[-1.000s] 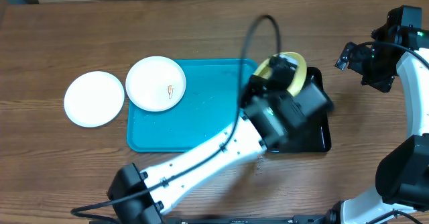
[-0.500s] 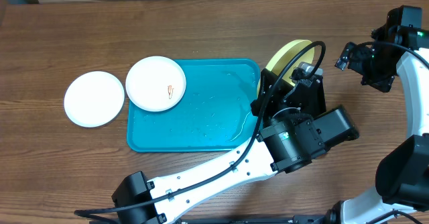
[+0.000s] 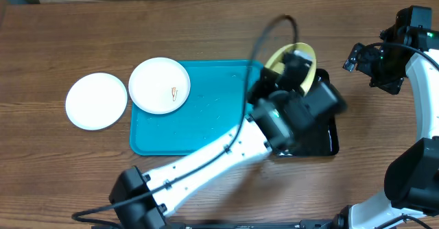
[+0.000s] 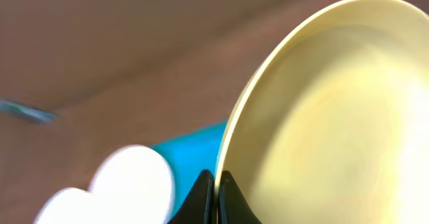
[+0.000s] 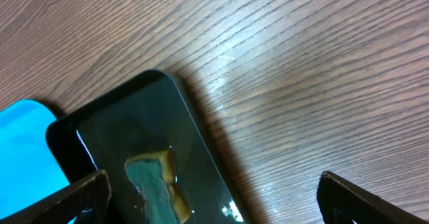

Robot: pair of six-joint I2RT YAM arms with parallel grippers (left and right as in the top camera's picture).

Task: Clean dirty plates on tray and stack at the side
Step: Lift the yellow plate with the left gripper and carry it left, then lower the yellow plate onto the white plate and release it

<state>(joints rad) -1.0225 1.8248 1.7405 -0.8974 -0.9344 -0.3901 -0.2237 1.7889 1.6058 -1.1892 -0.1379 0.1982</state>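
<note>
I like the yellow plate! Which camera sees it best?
The left wrist view: the yellow plate fills the right half of the picture, its rim pinched in the left pincer. Overhead, the left arm hides most of it. The right wrist view misses it, showing the black tray instead.

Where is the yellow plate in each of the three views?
Overhead: yellow plate right of centre, tilted, past the blue tray's right end.
Left wrist: fills the right half; blue tray at bottom, left of it.
Right wrist: plate not in it; blue tray at lower left corner.
Shared landmark: the blue tray.
</note>
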